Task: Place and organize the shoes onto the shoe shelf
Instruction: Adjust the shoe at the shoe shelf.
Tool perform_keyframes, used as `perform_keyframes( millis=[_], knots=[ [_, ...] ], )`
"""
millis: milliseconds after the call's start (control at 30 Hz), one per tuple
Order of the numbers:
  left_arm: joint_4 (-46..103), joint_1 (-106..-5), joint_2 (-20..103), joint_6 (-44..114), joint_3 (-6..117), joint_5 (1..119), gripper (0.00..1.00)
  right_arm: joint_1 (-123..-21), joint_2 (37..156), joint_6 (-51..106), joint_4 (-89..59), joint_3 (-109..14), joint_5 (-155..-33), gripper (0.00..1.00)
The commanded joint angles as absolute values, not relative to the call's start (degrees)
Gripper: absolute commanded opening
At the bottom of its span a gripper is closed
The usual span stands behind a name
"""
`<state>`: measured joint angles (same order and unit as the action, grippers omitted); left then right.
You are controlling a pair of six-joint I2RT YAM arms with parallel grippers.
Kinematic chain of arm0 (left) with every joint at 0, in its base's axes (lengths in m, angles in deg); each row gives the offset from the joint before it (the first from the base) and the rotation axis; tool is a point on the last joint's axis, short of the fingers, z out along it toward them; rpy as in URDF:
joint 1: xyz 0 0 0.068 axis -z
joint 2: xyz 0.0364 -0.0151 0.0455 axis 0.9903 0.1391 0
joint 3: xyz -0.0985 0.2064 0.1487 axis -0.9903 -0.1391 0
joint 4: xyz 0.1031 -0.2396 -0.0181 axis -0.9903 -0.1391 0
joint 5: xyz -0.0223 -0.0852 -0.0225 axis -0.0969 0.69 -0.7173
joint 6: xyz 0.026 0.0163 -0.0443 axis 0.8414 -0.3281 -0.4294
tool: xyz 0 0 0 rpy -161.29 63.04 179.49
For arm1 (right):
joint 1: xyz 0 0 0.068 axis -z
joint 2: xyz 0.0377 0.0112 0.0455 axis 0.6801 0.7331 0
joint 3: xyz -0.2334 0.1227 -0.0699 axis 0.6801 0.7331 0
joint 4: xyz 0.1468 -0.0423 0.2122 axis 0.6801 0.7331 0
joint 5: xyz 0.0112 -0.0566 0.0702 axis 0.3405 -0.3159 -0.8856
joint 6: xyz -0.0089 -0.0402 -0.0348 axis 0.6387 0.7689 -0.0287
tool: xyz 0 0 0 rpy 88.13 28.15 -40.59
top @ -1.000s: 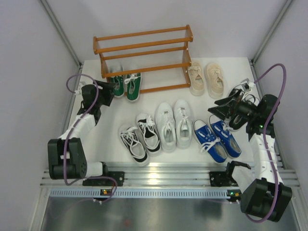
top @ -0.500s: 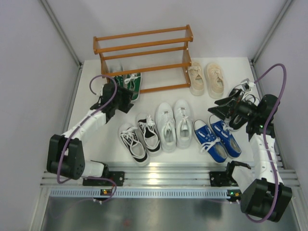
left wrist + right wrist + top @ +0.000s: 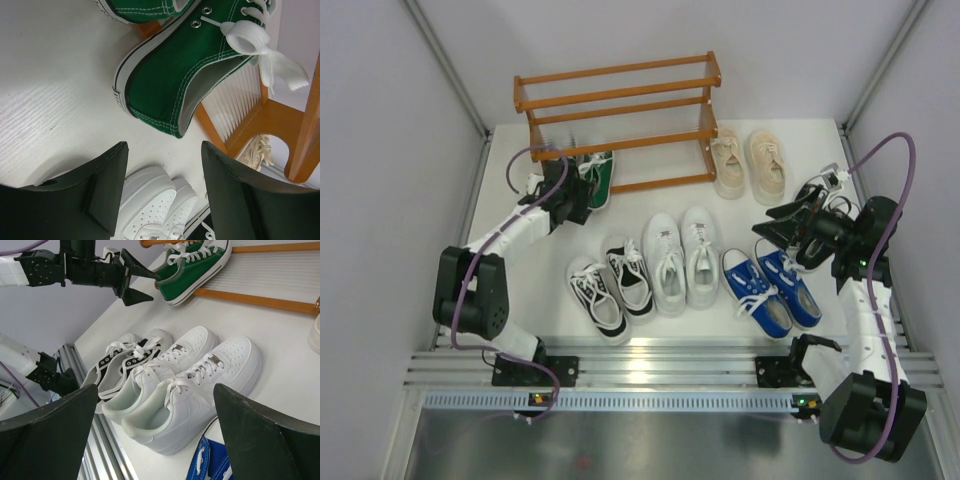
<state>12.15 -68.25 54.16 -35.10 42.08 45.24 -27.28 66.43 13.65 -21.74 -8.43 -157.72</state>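
Observation:
The orange-brown shoe shelf (image 3: 615,115) stands at the back. The green pair (image 3: 600,172) lies at its lower left front, one shoe partly hidden by my left arm. My left gripper (image 3: 580,195) is open and empty just in front of the green heels. In the left wrist view the green shoe's heel (image 3: 170,85) lies beyond the open gripper (image 3: 165,185). My right gripper (image 3: 775,228) is open and empty above the blue pair (image 3: 772,290). In the right wrist view it (image 3: 155,395) hangs over the white pair (image 3: 190,385). No black canvas pair shows clearly.
The black-and-white pair (image 3: 610,285), white pair (image 3: 680,258) and blue pair lie in a row in front. The beige pair (image 3: 748,162) lies right of the shelf. Grey walls close in on both sides. A metal rail (image 3: 650,360) runs along the near edge.
My left arm has swung its gripper from the left of the green shoes round to their heel side. The right arm has not moved.

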Motion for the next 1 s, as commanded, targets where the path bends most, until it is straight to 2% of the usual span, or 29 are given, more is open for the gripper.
perform_keyframes(
  millis=[0, 233, 433, 500, 800, 833, 867, 933, 967],
  knots=[
    [10.8, -68.8, 56.9, -35.9, 45.8, 43.4, 0.65, -26.1, 65.7, 14.7, -23.9, -11.2, -158.5, 0.99],
    [10.2, -69.8, 59.8, -35.6, 47.8, 41.9, 0.59, -26.1, 65.9, 14.8, -23.7, -11.3, -158.5, 0.99],
    [10.2, -70.6, 62.7, -34.9, 49.1, 42.6, 0.47, -26.1, 66.2, 14.9, -23.7, -11.3, -158.4, 0.99],
    [10.2, -70.6, 63.8, -34.9, 49.3, 43.3, 0.38, -26.0, 66.2, 15.0, -23.7, -11.3, -158.4, 0.99],
    [12.6, -70.6, 64.0, -32.9, 50.2, 46.2, 0.33, -26.0, 66.3, 15.2, -23.4, -11.5, -158.4, 0.99],
    [13.4, -70.6, 63.7, -32.3, 50.0, 46.4, 0.18, -26.0, 66.3, 15.2, -23.3, -11.4, -158.4, 0.99],
    [15.7, -70.6, 63.3, -31.6, 49.4, 46.6, 0.1, -26.0, 66.3, 15.2, -23.2, -11.5, -158.4, 0.99],
    [18.0, -70.7, 62.7, -31.0, 48.8, 46.9, 0.0, -26.0, 66.2, 15.2, -23.2, -11.6, -158.4, 0.99],
    [19.4, -70.8, 62.5, -30.8, 48.4, 46.9, 0.0, -26.0, 66.1, 15.3, -23.2, -11.5, -158.4, 0.99]
  ],
)
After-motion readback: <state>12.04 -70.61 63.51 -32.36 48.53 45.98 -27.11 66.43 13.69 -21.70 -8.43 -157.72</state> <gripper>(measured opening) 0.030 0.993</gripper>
